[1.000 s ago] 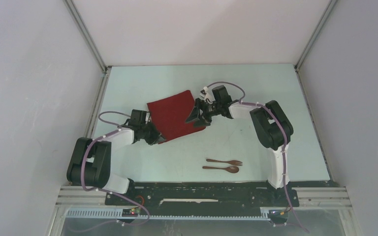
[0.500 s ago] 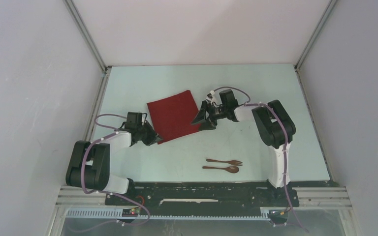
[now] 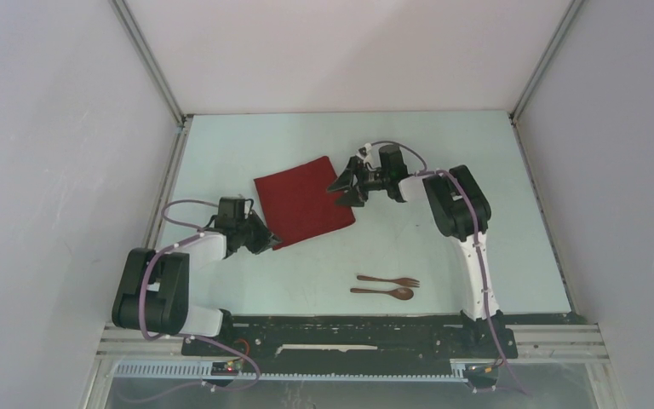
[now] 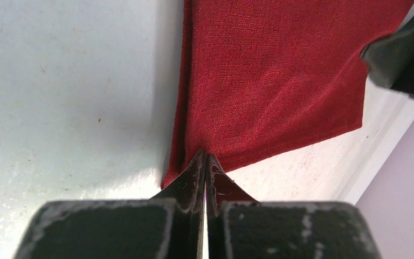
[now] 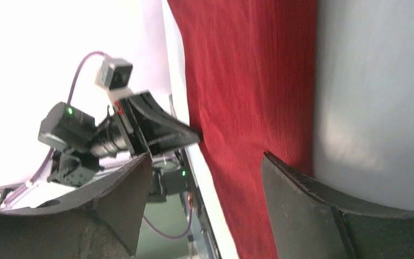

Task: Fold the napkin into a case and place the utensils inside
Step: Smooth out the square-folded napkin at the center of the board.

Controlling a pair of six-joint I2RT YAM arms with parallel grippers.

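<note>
Watching from beside the rig, I'd say we're in the folding part, nowhere near loading anything. On the pale flat table [image 3: 511,170], the dark red square cloth napkin [image 3: 302,203] lies flat and tilted, left of the middle. It's no narrow case yet, more a broad rectangle.

The left gripper [image 4: 205,163] is clamped fully together, tips right at the napkin's near corner and touching the hem. The right gripper [image 5: 206,156] is spread wide and holding nothing. It sits at the opposite, right-hand edge, with the cloth's border running between its fingers. The small dark brown wooden fork [image 3: 389,280] and matching spoon [image 3: 383,292] lie side by side near the front edge, well apart from the napkin.

My guess for the next move: both ends need a proper bite on the fabric so an edge can be carried over and laid down square, narrowing it toward a pouch. The right one would have to close on that border first.

Stuff I can't make out:
- Whether the left jaws have actually pinched a sliver of fabric or are just pressed against it. The wrist view hides the very corner behind the tips.
- Whether the cloth is already folded once. The left hem looks doubled, but I can't swear to it.
- The fork's tines, which are tiny from above.
</note>
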